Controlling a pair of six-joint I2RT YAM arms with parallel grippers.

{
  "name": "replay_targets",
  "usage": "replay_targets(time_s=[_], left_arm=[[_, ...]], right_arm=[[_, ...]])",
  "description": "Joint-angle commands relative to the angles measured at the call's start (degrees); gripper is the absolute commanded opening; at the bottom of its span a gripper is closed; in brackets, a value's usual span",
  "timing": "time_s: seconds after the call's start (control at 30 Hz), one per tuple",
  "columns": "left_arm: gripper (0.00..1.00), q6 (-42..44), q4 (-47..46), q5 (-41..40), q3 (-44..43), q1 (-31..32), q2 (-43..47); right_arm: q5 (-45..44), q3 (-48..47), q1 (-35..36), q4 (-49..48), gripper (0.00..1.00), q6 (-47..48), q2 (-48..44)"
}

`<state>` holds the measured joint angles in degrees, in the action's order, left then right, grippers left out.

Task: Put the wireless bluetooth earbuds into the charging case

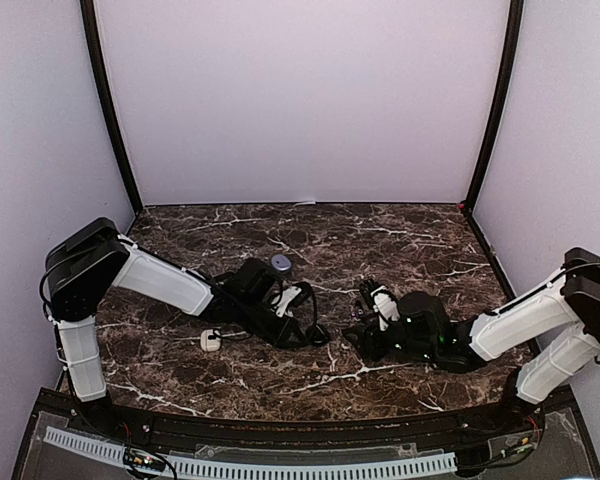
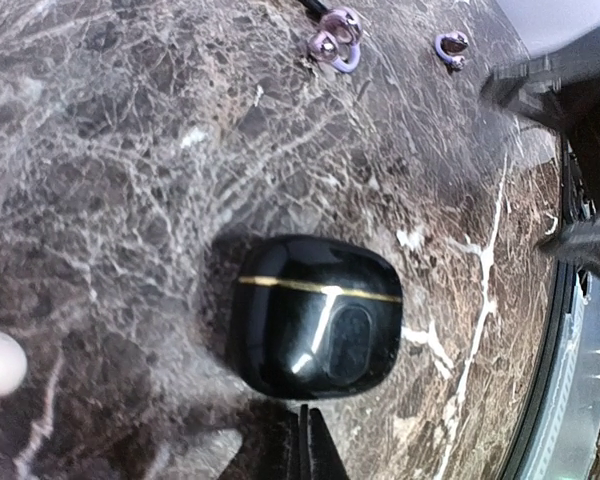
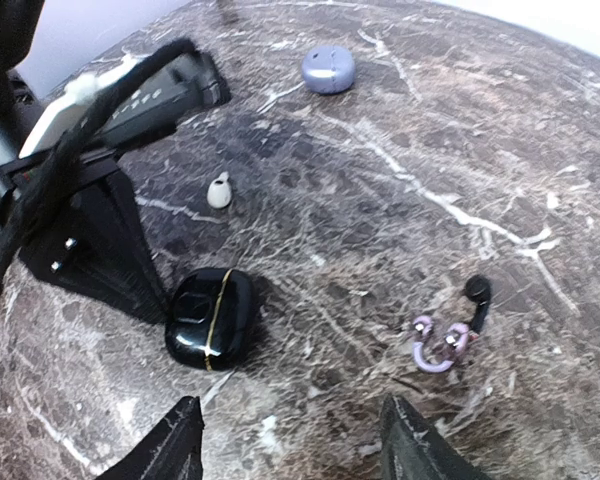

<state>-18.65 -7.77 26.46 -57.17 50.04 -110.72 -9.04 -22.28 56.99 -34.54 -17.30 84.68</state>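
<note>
A closed glossy black charging case [image 2: 315, 315] with a gold line lies on the marble just ahead of my left gripper [image 2: 308, 445], whose jaws are shut and empty. The case also shows in the right wrist view [image 3: 210, 318]. My right gripper [image 3: 295, 445] is open and empty, above bare marble between the case and the earbuds. Two lavender earbuds [image 3: 435, 345] lie apart, with a black stemmed earbud [image 3: 477, 300] touching one of them. A white earbud [image 3: 219, 190] lies farther off, beside the left arm. Both grippers meet at mid-table in the top view, the left [image 1: 310, 330] and the right [image 1: 365, 320].
A round lavender case [image 3: 328, 70] sits toward the back, and it also shows in the top view [image 1: 281, 263]. A small white object [image 1: 211, 340] lies in front of the left arm. The left arm's dark body [image 3: 90, 230] stands close beside the black case.
</note>
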Motion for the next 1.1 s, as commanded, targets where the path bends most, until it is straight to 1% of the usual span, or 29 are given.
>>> replay_targets(time_s=[0.0,0.07,0.13,0.23,0.3,0.37,0.4,0.57,0.77,0.87,1.0,1.07], left_arm=[[0.01,-1.25,0.68,0.44,2.7,0.73,2.4],[0.01,-1.8,0.3,0.44,3.16,1.05,2.6],[0.01,-2.41,-0.19,0.5,3.67,1.39,2.76],[0.01,-3.49,-1.26,0.86,4.39,1.83,3.07],[0.01,-3.79,-1.49,0.88,4.7,2.26,3.34],[0.01,-3.97,-1.48,0.8,4.87,2.62,3.66],[0.01,-4.06,-1.46,0.79,4.95,2.75,3.81],[0.02,-4.53,-1.69,1.23,5.76,3.12,4.71],[0.05,-3.72,-2.04,1.99,6.88,3.13,6.59],[0.06,-3.46,-1.15,0.34,7.38,3.13,7.18],[0.06,-3.43,0.57,-4.15,7.61,3.06,8.52],[0.1,-3.33,1.24,-5.67,7.2,3.04,8.54]], right_arm=[[-5.31,1.54,-0.21,-4.44,0.62,0.88,-1.54],[-6.2,2.87,-0.21,-7.2,0.67,1.07,-2.0],[-5.02,4.5,-0.21,-10.95,0.7,2.97,-2.1],[-2.61,6.4,-0.21,-16.35,0.72,4.62,-1.38],[-1.02,5.35,-0.21,-14.31,0.73,4.77,-1.06],[1.02,3.76,-0.21,-10.21,0.74,4.94,-1.08],[1.97,3.7,-0.21,-10.24,0.74,5.16,-1.02],[8.24,6.96,-0.38,-16.49,0.73,6.47,-0.45],[13.39,4.57,-0.48,-17.07,0.7,9.23,3.98],[13.08,2.95,-0.48,-16.51,0.69,10.69,5.88],[11.14,1.14,-0.48,-15.79,0.69,11.99,8.51],[10.01,0.18,-0.5,-14.71,0.68,12.6,9.6]])
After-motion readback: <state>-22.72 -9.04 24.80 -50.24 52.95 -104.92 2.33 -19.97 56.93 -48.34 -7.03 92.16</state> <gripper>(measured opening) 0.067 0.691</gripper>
